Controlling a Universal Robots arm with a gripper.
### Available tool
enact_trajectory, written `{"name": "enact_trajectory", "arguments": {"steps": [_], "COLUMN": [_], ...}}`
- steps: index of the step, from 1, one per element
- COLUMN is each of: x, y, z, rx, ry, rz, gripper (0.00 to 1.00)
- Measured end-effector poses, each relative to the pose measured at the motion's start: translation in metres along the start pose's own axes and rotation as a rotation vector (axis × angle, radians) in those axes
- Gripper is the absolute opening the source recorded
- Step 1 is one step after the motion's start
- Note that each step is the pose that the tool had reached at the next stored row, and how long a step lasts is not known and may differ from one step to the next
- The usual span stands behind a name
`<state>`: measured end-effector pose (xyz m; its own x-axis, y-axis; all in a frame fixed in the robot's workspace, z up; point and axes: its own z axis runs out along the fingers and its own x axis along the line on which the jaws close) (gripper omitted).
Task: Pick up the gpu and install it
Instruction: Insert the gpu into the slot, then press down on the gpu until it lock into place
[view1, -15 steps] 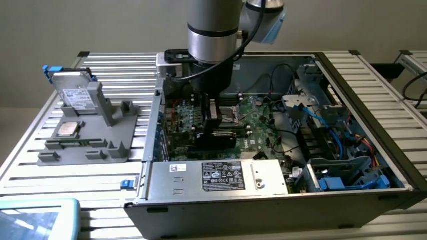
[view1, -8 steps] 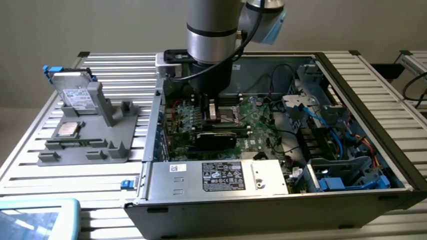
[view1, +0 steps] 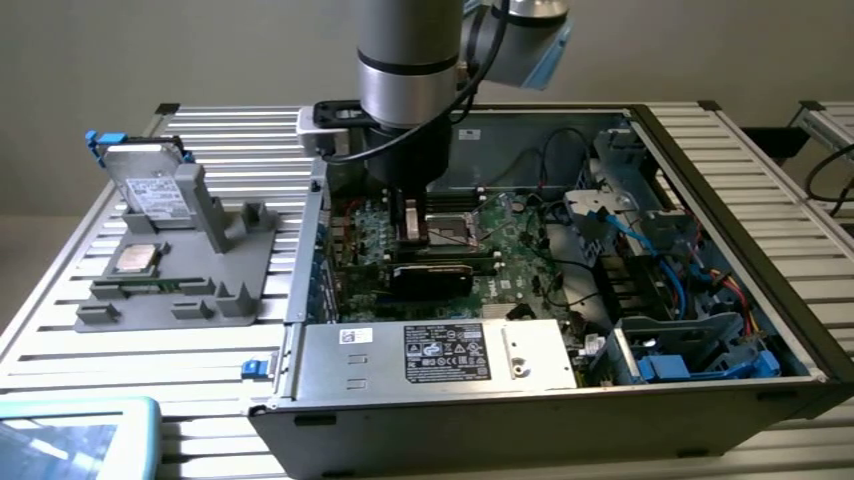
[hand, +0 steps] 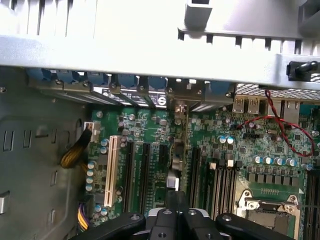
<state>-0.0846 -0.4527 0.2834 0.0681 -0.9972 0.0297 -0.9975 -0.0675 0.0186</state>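
Observation:
The gpu (hand: 174, 165) stands on edge in a motherboard slot, seen edge-on as a thin dark strip running to its bracket at the case's rear wall. In the exterior view it is the black card (view1: 430, 279) upright on the green board. My gripper (hand: 175, 207) hangs inside the open case directly over the card's upper edge, with its black fingers (hand: 176, 199) drawn together and shut. Whether they touch the card I cannot tell. The exterior view shows the gripper (view1: 416, 232) reaching down from the grey arm.
The open computer case (view1: 727, 185) holds the motherboard, a processor socket (hand: 267, 212), empty slots (hand: 137, 170), cables and a power supply (view1: 427, 355). A grey fixture (view1: 174, 300) at the exterior view's left carries a silver drive (view1: 150, 190) and a square chip (view1: 138, 258).

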Motion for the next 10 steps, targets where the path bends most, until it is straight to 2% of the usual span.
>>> {"name": "enact_trajectory", "arguments": {"steps": [10], "x": [-0.0009], "y": [0.0025], "z": [0.0004], "rx": [0.0004], "ry": [0.0002], "rz": [0.004], "gripper": [0.11]}}
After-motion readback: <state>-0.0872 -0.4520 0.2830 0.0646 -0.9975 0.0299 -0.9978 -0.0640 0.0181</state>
